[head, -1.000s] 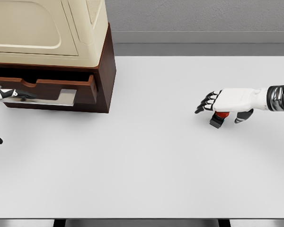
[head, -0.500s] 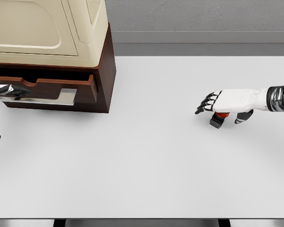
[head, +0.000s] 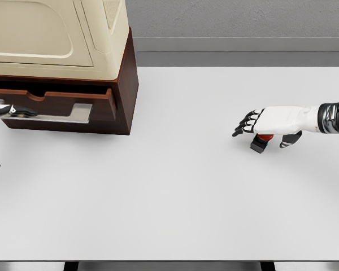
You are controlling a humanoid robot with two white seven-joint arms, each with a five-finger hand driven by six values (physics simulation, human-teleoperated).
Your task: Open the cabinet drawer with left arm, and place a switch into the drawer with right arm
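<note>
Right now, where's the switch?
Head view, right side of the white table: the switch sits directly under the right hand, far from the cabinet.

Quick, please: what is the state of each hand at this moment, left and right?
Left hand: at the drawer handle, mostly out of frame; grip cannot be told.
Right hand: over the red switch, fingers spread, not holding it.

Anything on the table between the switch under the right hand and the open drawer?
Nothing: the head view shows only bare white table between the switch under the right hand and the drawer.
</note>
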